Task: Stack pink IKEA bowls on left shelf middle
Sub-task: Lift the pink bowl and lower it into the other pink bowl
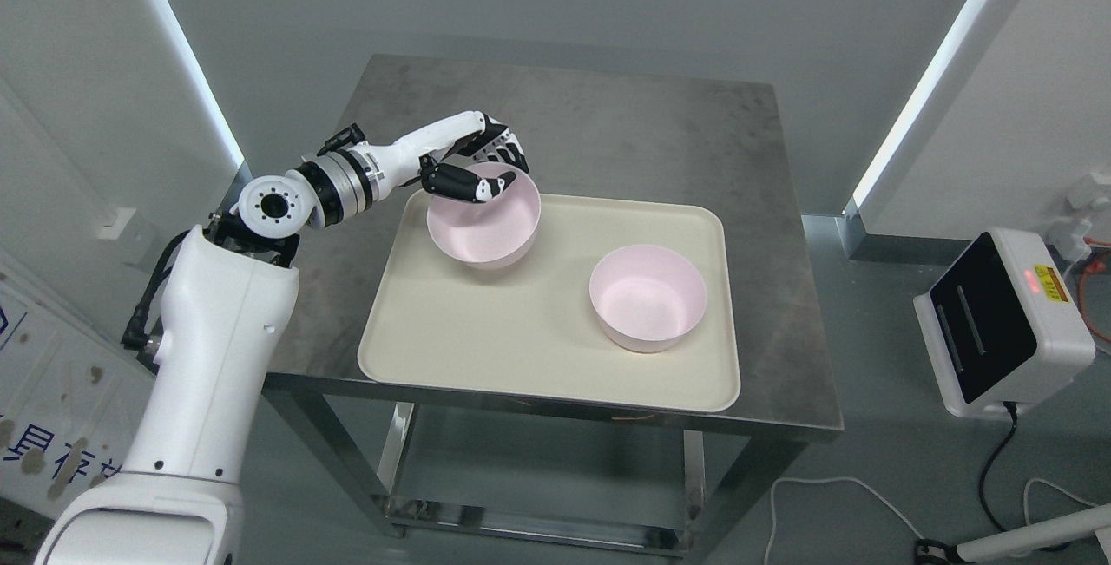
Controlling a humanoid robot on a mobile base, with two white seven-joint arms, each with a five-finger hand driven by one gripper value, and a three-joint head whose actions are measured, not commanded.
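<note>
The left hand (482, 167) is clamped on the far rim of a pink bowl (484, 220): the dark thumb hooks inside the rim while the other fingers (508, 148) curl over its outer wall. The bowl hangs directly below and slightly to the right of the hand, tilted so its smooth, matte interior faces the camera, its base near or just off the tray; whether it touches cannot be told. A second pink bowl (647, 296) of the same round, deep shape stands upright, well apart from the hand, to its right and nearer the camera. Both are over a cream tray (521, 357), a shallow rectangle with rounded corners and a low raised lip, dull in finish. The tray lies on a brushed, mottled grey metal table (625, 131) with square legs and a lower shelf. The arm is glossy white plastic with a black-and-silver wrist joint. Farther right of the hand, off the table, sits a white box with a black face (998, 322).
</note>
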